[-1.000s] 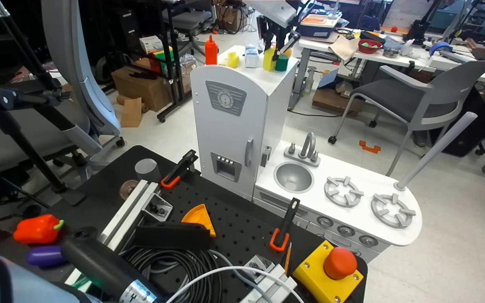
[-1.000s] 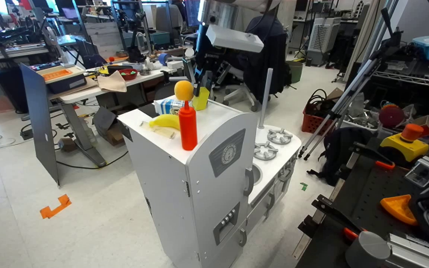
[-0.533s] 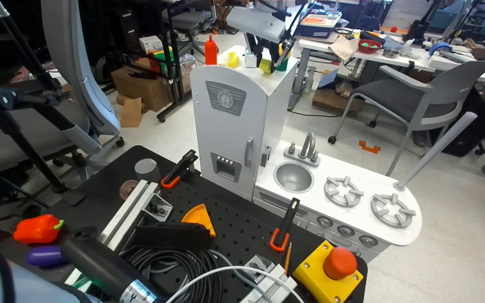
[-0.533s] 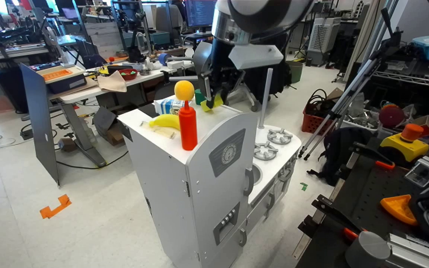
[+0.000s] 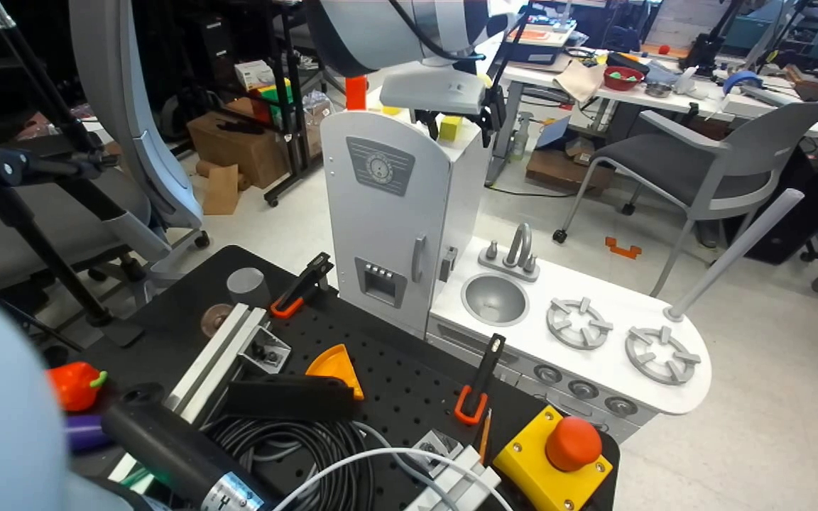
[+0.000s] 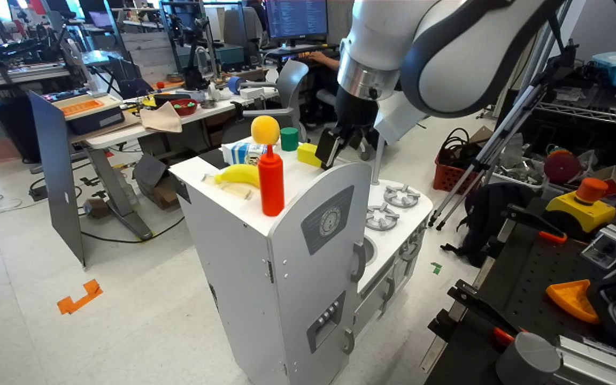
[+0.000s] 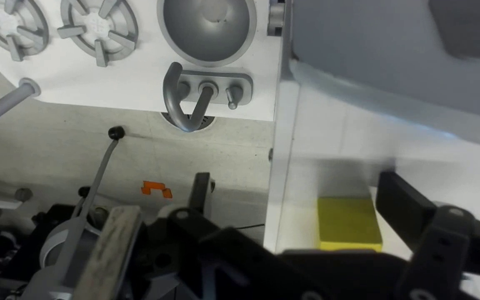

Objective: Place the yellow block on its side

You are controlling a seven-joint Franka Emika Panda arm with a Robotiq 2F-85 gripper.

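Yellow block [image 6: 308,154] tipped flat, claw [image 7: 294,183] wide, close by

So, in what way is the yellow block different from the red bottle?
The red bottle stands upright; the yellow block lies low. The red bottle is clearly taller and narrows to a tip, while the yellow block is boxy. Both rest on the white cabinet top.

In an exterior view, a red bottle [image 6: 271,187] is standing upright at the near corner of the white tabletop [image 6: 298,174], a banana [image 6: 238,174] is lying inward from the left edge, a blue-and-white packet [image 6: 241,153] is resting toward the back edge, a green cylinder [image 6: 289,139] is standing by the far corner, and the yellow block [image 6: 307,154] is lying on its side near the right edge.
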